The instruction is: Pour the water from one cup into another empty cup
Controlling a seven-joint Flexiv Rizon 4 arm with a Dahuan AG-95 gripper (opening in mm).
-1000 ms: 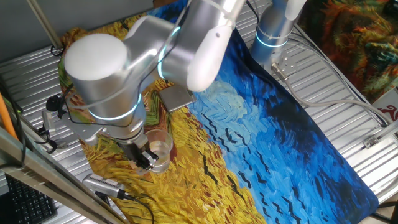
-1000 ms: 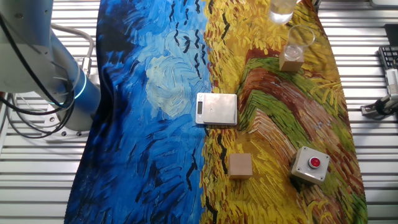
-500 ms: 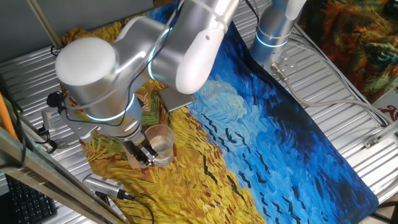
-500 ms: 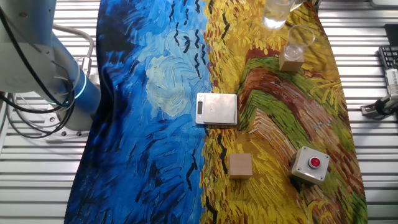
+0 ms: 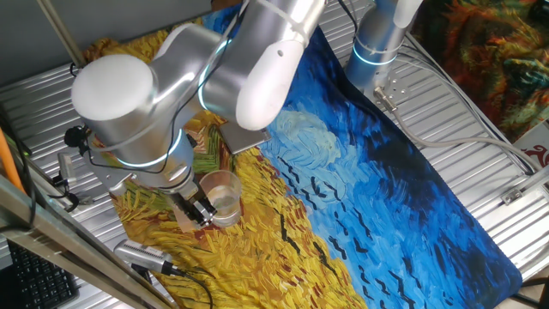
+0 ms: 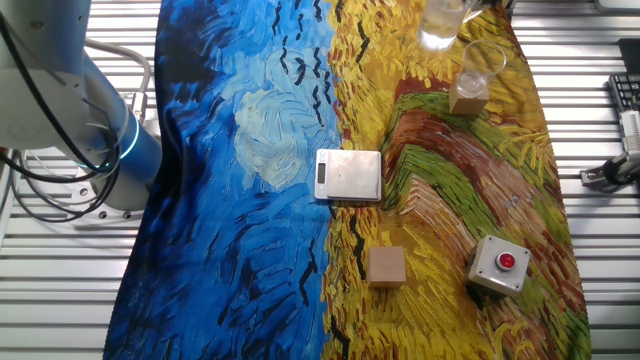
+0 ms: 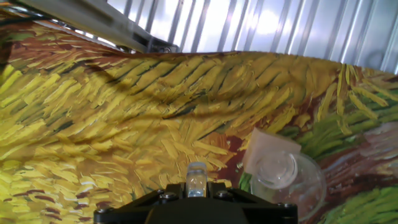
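My gripper (image 5: 201, 211) is shut on the handle of the clear cup (image 5: 219, 195), which it holds roughly upright near the yellow end of the cloth. A little water (image 5: 225, 206) lies in the cup's bottom. In the other fixed view the cup (image 6: 440, 22) is at the top edge, just left of the small peach-tinted cup (image 6: 479, 60), which stands on a wooden block (image 6: 467, 96). The hand view shows the clamped handle (image 7: 196, 176) between the jaws of my gripper (image 7: 196, 186). The small cup (image 7: 283, 175) on its block (image 7: 268, 149) lies lower right of it.
A silver scale (image 6: 348, 175) lies mid-cloth. A wooden cube (image 6: 386, 266) and a box with a red button (image 6: 498, 264) sit further along. The painted cloth (image 6: 250, 150) covers a ribbed metal table (image 6: 600, 200). The robot base (image 6: 70, 110) stands at the left.
My gripper and the cup shifted a little, leftward in the other fixed view and upward in the first fixed view. The small cup and block stayed put.
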